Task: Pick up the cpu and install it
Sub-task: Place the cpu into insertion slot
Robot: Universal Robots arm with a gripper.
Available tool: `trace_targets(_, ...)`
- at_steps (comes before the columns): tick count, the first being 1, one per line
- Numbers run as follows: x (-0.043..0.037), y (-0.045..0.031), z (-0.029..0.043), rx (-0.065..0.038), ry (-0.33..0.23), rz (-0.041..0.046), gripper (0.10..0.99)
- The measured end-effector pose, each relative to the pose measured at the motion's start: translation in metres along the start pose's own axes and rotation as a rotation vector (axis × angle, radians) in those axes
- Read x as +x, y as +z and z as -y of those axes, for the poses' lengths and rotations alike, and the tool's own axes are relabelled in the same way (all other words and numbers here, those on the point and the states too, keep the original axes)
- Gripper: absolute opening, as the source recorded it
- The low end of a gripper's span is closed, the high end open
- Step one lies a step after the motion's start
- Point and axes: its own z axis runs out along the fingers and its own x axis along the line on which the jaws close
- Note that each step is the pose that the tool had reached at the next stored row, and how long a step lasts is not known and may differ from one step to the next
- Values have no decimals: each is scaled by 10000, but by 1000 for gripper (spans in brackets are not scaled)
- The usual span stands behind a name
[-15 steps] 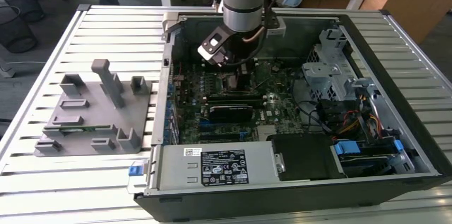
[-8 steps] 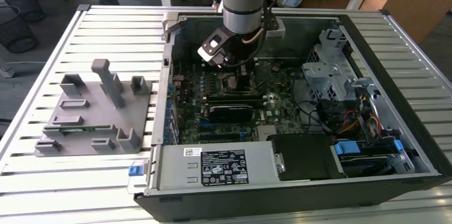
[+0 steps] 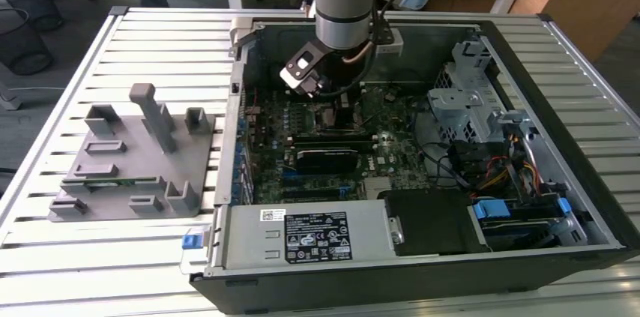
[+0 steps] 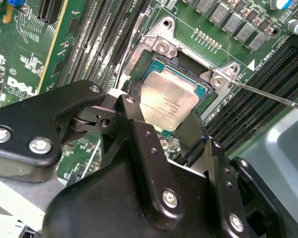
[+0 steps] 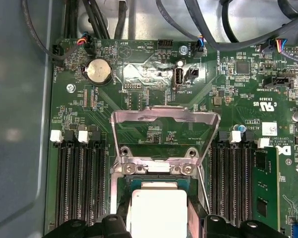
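Note:
The cpu (image 4: 170, 100), a flat square chip with a silvery top, lies level in the open socket (image 4: 204, 90) on the green motherboard (image 3: 395, 141). My gripper (image 4: 166, 121) reaches down over it inside the computer case (image 3: 560, 204), with a black finger (image 4: 131, 111) against each of two opposite sides of the chip. In the first wrist view the cpu (image 5: 159, 210) shows bright between the fingertips (image 5: 114, 223), and the metal load plate (image 5: 165, 117) stands swung open behind the socket. Whether the chip is fully seated I cannot tell. In the exterior view the gripper (image 3: 335, 103) is low over the board.
A thin socket lever (image 4: 270, 96) juts out beside the socket. Memory slots (image 5: 79, 183) flank it, one holding a green memory stick (image 5: 265, 183). A grey fixture block (image 3: 135, 159) sits on the slatted table on the exterior view's left. Power supply (image 3: 300, 234) and drive cage (image 3: 470, 100) crowd the case.

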Motion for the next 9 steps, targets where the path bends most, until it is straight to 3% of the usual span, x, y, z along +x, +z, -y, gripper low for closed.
trace_targets(9, 3, 8, -1, -11, 1, -16, 549)
